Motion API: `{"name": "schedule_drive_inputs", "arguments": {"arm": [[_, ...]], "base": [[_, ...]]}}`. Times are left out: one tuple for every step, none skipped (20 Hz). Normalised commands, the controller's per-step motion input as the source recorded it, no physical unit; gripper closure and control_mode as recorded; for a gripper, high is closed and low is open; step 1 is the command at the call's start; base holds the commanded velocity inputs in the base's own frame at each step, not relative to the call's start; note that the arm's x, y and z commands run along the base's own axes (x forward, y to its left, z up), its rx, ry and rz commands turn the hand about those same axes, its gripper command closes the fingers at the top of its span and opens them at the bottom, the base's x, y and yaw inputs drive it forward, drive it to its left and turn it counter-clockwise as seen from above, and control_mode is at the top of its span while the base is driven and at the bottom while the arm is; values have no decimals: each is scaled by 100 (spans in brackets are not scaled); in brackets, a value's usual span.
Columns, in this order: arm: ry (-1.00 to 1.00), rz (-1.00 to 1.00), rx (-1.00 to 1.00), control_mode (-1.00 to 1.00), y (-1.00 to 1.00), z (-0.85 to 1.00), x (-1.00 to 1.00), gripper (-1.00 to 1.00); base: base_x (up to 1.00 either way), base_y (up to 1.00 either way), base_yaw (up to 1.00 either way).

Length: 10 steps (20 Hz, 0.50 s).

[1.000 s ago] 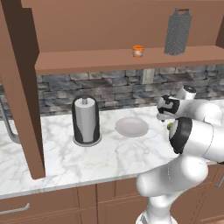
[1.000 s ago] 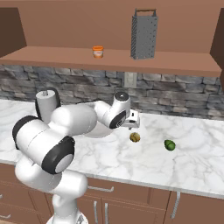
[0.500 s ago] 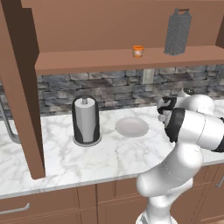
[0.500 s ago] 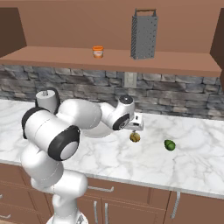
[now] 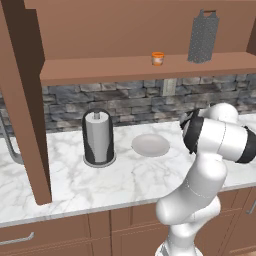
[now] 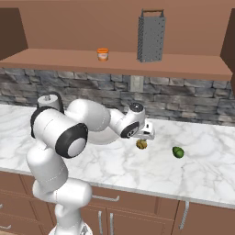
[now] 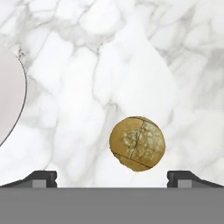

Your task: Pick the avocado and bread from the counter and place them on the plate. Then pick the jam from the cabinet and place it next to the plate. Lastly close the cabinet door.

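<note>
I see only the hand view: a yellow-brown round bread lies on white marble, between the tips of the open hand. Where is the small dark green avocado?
Observer: In the right base view, the small dark green avocado lies on the white marble counter, right of the yellow-brown round bread and apart from it.
Operator: Where is the jam?
Observer: The small orange jam jar stands on the brown wooden cabinet shelf, left of the tall grey metal grater.
Operator: What stands near the plate?
Observer: In the left base view, a dark paper-towel holder stands left of the round pale plate.

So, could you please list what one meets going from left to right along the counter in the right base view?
Gripper → bread → avocado, all on the counter.
</note>
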Motion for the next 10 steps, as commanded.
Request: {"name": "schedule_drive_inputs", "arguments": {"arm": [[0,-3,0,-100,-12,-17,12,-100],[0,-3,0,-100,-12,-16,13,-100],[0,-3,0,-100,-13,-16,12,-100],[0,-3,0,-100,-14,-16,11,-100],[0,-3,0,-100,-15,-17,10,-100],[0,-3,0,-100,-15,-17,10,-100],[0,-3,0,-100,-14,-17,10,-100],[0,-3,0,-100,-11,-18,14,-100],[0,-3,0,-100,-9,-19,14,-100],[0,-3,0,-100,-8,-20,16,-100]], "base": [[0,0,0],[0,0,0],[0,0,0],[0,0,0],[0,0,0],[0,0,0],[0,0,0],[0,0,0],[0,0,0],[0,0,0]]}}
